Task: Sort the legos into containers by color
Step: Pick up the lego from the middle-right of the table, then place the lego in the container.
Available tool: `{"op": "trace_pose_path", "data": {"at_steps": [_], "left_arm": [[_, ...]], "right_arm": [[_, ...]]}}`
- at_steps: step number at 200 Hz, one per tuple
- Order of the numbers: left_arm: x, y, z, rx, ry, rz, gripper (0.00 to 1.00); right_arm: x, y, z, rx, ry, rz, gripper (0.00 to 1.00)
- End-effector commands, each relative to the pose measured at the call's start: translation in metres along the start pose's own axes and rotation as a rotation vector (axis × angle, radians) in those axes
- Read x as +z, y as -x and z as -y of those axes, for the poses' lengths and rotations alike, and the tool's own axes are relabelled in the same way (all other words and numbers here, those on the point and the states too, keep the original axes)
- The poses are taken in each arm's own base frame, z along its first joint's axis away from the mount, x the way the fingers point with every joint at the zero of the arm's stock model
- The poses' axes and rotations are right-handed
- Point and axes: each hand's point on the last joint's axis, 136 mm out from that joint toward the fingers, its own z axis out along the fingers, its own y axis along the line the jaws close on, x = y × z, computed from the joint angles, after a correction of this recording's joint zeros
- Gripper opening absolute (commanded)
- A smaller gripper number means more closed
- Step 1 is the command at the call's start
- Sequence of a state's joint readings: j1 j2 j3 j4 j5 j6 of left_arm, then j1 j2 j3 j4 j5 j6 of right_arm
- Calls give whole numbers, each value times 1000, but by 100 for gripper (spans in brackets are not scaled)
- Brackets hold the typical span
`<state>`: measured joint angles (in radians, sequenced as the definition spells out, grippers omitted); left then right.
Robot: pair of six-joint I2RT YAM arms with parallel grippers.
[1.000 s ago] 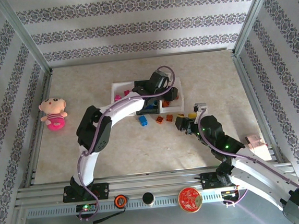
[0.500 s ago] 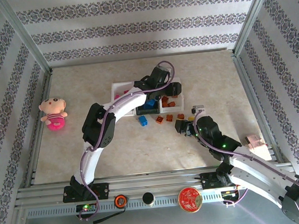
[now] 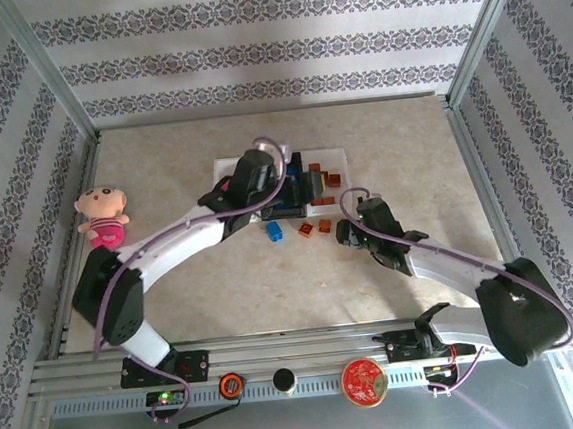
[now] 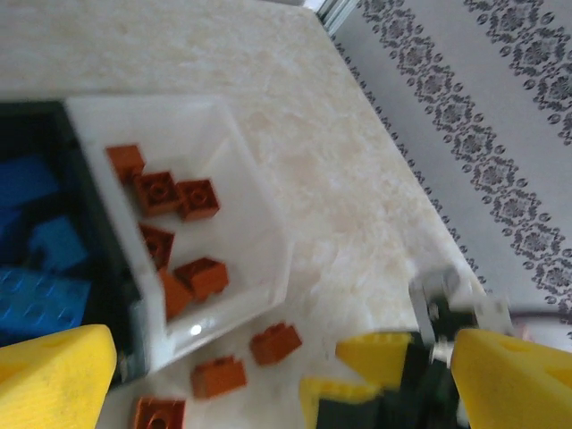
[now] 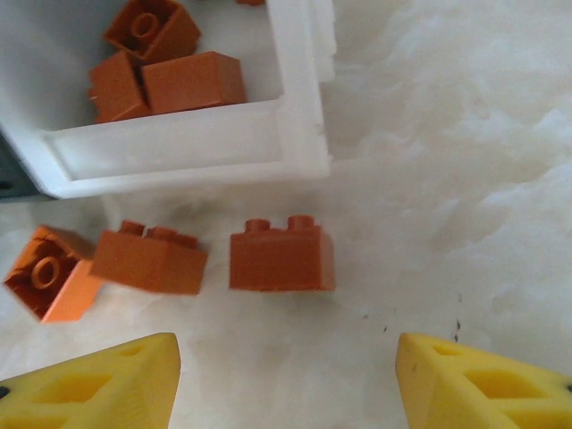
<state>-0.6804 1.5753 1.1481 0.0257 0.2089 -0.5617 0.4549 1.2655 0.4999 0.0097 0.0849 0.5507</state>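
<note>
While the left gripper (image 3: 310, 186) hangs over the three small shallow trays joined in a row (image 3: 224, 166), its two yellow fingers (image 4: 54, 380) stand wide apart and there is nothing between them. Under it, the white tray on the right (image 4: 259, 223) has a handful of orange-brown studded plastic bricks (image 4: 179, 198) lying inside. The black middle tray (image 4: 121, 295) touches that white one and holds bright blue bricks (image 4: 36, 255). The right gripper (image 5: 290, 384) is low over the pale marbled table (image 3: 411, 143), just on the near side of the white tray on the right. Its yellow fingers are apart too, and they hold nothing. Three loose orange-brown bricks (image 5: 281, 257) lie on the table past its fingers, close to the tray wall but outside it. Two of them are on their sides with the studs pointing away. One loose blue brick (image 3: 275, 232) lies on the table near the black middle tray, a little to the left of the orange ones. A pink plush doll (image 3: 103, 218) sits well apart at the left side of the table.
</note>
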Motion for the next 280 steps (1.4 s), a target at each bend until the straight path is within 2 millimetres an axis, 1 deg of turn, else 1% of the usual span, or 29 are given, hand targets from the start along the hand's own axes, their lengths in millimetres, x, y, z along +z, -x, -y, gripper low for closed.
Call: {"op": "trace_pose_path", "data": {"at_steps": [1, 15, 30, 38, 72, 88, 100, 132, 149, 178, 194, 207, 219, 230, 238, 249, 258, 271, 280], "left_arm": [[-19, -9, -15, -29, 22, 57, 99], [-31, -24, -24, -31, 35, 54, 100], [-42, -38, -33, -39, 54, 48, 100], [-46, -47, -39, -46, 66, 38, 100], [-61, -74, -56, -74, 100, 12, 100], [-67, -84, -66, -85, 122, 13, 100], [-71, -90, -71, -87, 140, 16, 100], [-79, -99, -82, -85, 174, 13, 100], [-81, -105, -89, -92, 194, 15, 100], [-84, -111, -97, -97, 223, 23, 100], [-86, -113, -101, -99, 236, 22, 100], [-87, -114, -102, -98, 240, 24, 100], [-88, -114, -103, -99, 249, 23, 100], [-89, -114, -104, -100, 254, 27, 100], [-89, -115, -105, -104, 258, 28, 100], [-90, -115, -106, -110, 261, 31, 100], [-90, -115, -106, -113, 259, 35, 100], [-91, -115, -106, -119, 259, 38, 100], [-92, -114, -105, -120, 256, 40, 100]], "right_arm": [[10, 15, -10, -7, 22, -2, 65], [19, 18, -10, -10, 8, -19, 65], [28, 17, -6, -3, -17, -35, 65], [31, 17, -3, -1, -36, -39, 65], [44, 14, 6, -11, -79, -61, 60], [49, 14, 5, -16, -77, -72, 56], [50, 13, 3, -16, -65, -75, 51], [46, 12, 0, -23, -38, -65, 37], [40, 11, 0, -27, -25, -55, 31], [22, 5, -7, -41, 17, -46, 27], [5, 7, -19, -60, 65, -23, 26], [-11, 15, -33, -78, 118, 12, 27], [-26, 27, -46, -98, 157, 49, 26], [-36, 40, -57, -114, 182, 88, 26], [-40, 50, -63, -122, 192, 111, 26], [-40, 64, -69, -133, 190, 131, 27], [-35, 74, -73, -144, 181, 136, 26], [-24, 90, -77, -151, 164, 142, 27], [-13, 100, -75, -147, 141, 141, 27]]}}
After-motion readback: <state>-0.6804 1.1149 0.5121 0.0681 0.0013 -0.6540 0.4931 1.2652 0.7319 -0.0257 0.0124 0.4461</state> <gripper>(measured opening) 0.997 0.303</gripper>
